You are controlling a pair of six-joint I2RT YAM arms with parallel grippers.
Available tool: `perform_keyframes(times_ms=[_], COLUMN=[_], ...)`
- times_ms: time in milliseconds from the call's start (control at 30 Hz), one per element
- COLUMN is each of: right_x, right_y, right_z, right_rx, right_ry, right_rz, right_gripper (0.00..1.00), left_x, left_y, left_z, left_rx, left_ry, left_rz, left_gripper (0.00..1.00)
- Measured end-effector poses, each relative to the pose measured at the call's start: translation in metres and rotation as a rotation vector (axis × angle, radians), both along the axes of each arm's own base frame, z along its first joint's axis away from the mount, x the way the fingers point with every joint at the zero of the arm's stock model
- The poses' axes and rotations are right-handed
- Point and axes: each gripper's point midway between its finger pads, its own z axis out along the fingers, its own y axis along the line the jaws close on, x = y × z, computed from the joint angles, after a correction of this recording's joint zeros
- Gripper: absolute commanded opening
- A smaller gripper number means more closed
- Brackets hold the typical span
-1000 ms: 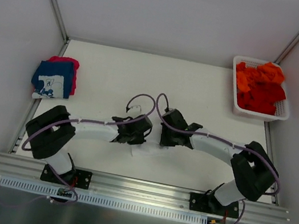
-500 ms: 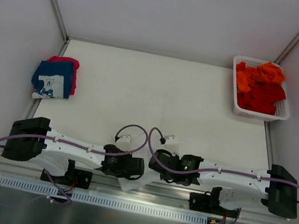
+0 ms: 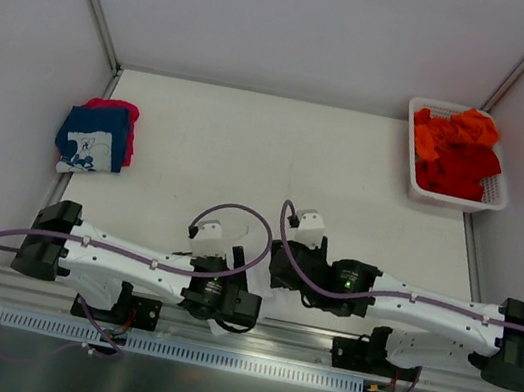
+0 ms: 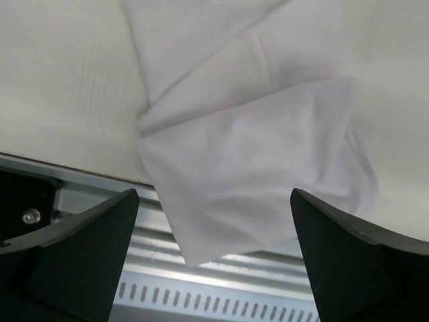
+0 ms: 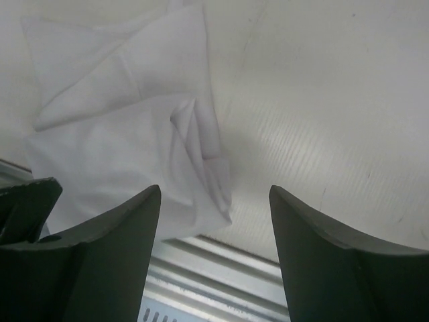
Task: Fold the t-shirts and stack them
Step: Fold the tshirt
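First, one white basket (image 3: 452, 200) seen at far right, filled with orange and red tees (image 3: 456, 151), too bunched to be counted. Two folded tees stacked at left of counter (image 3: 251, 143): navy tee (image 3: 94, 138) laid on pink-red tee (image 3: 115, 107). One white tee (image 4: 255, 168) found at near edge, corner hung over rail (image 4: 234, 285). Left tool (image 4: 211, 201) and right tool (image 5: 214, 194) both spread wide above it, nothing pinched. Right tool moved bit farther from edge than moment ago.

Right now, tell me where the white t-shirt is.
In both wrist views the white t-shirt lies at the near edge of the table, below the open left gripper and right gripper, one corner overhanging the metal rail.
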Motion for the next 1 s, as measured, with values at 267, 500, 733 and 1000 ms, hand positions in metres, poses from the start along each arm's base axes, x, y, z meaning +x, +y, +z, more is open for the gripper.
perform_keyframes(times_ms=[267,500,733,1000], right_x=[0.049,0.063,0.059,0.056], right_y=[-0.009,0.028,0.045,0.049], right_z=[-0.038,-0.043,-0.058,-0.059], right_rx=[0.004,0.107,0.125,0.15], right_ry=[0.04,0.08,0.137,0.147], right_rz=[-0.023,0.086,0.147,0.159], right_gripper=[0.69,0.69,0.68,0.65], left_x=[0.011,0.011,0.007,-0.002], left_y=[0.057,0.098,0.078,0.055], left_z=[-0.022,-0.028,-0.039,-0.06], left_rx=[0.13,0.103,-0.02,-0.139], left_ry=[-0.066,-0.054,-0.03,0.029], left_rz=[0.032,0.047,0.039,0.001], left_gripper=[0.87,0.84,0.85,0.81])
